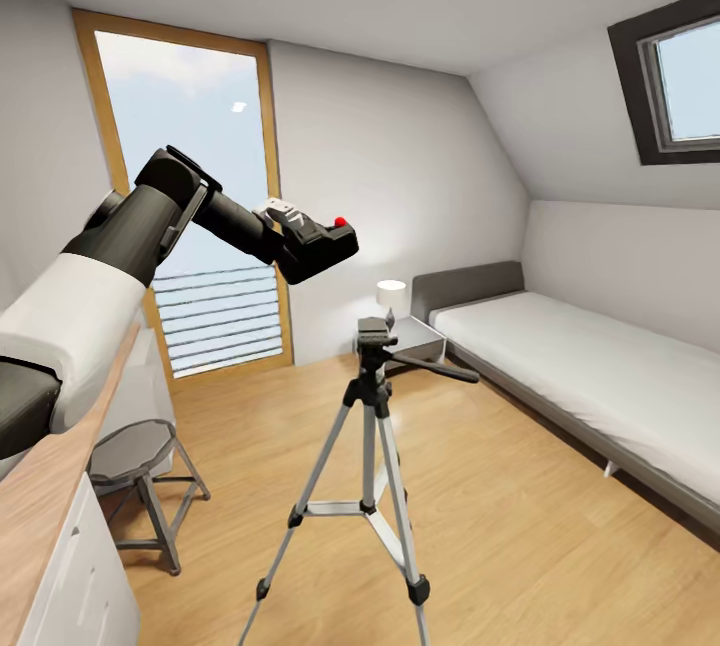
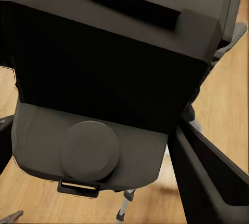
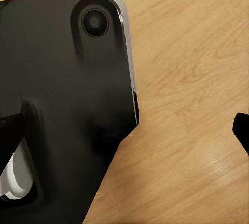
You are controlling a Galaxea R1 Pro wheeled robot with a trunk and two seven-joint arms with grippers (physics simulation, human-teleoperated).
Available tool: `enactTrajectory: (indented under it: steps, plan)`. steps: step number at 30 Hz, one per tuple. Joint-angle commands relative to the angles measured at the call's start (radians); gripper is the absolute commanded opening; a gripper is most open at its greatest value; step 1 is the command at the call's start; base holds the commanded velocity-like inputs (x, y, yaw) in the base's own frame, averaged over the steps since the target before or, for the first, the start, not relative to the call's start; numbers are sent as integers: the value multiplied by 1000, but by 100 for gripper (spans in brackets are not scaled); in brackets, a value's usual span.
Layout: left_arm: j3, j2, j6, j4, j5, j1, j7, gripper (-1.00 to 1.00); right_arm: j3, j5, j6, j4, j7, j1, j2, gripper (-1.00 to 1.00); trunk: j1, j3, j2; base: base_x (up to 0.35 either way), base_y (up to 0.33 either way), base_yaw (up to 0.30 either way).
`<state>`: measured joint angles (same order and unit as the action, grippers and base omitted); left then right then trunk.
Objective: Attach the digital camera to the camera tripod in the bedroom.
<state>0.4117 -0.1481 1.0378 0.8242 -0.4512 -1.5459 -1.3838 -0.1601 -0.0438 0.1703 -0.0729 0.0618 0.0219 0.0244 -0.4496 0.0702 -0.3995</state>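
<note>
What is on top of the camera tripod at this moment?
Nothing sits on the camera tripod: its black head is bare. The digital camera is held in the left gripper, up in the air, above and left of the head. The camera's underside is hidden.

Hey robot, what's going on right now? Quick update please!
Left end effector shut on small black digital camera, up in the air. Silver-legged camera tripod below, head bare. Nothing between them.

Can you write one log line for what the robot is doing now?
left gripper: holding small black camera with red button | silver-legged tripod: on wood floor, head bare | camera: above tripod, unattached
</note>
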Motion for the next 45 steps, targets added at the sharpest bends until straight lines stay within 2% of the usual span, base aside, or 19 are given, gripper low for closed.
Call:
enactTrajectory:
  steps: [1,13,14,17,19,21,23,24,25,31,35,45]
  plan:
    - [2,0,9,1,-11,0,-10,-100,-7,-5,6,-2,2,0,0,100,0,0,-1,28,37,0]
    - [10,9,9,1,-11,0,-10,-100,-6,-5,10,-2,2,0,0,100,0,0,-1,4,5,0]
    - [26,26,9,-2,-11,1,-9,-100,-5,-5,11,-2,2,0,0,100,0,0,-1,0,0,0]
    - [52,53,9,-6,-11,2,-7,-100,-5,-5,12,-2,1,0,0,100,0,0,-1,0,0,0]
    - [85,92,9,-17,-11,3,-5,-100,-5,-5,12,-2,1,0,0,100,0,0,-1,0,0,0]
    - [100,110,9,-28,-11,4,-5,-100,-5,-5,12,-2,1,0,0,100,0,0,-1,0,0,0]
    - [122,150,9,-66,-11,4,-2,-100,-4,-5,12,-2,1,0,0,100,0,0,-1,0,0,0]
    - [126,160,9,-77,-11,4,0,-100,-4,-5,12,-2,1,0,0,100,0,0,-1,0,0,0]
    - [132,181,9,-100,-11,4,8,-100,-4,-5,12,-2,1,0,0,100,0,0,-1,0,0,0]
    - [140,232,9,-150,-11,4,55,-100,-4,-5,12,-2,1,0,0,100,0,0,-1,0,0,0]
    - [141,243,9,-160,-11,4,69,-100,-4,-5,12,-2,1,0,0,100,0,0,-1,0,0,0]
    - [141,248,9,-164,-11,4,74,-100,-4,-5,12,-2,1,0,0,100,0,0,-1,0,0,0]
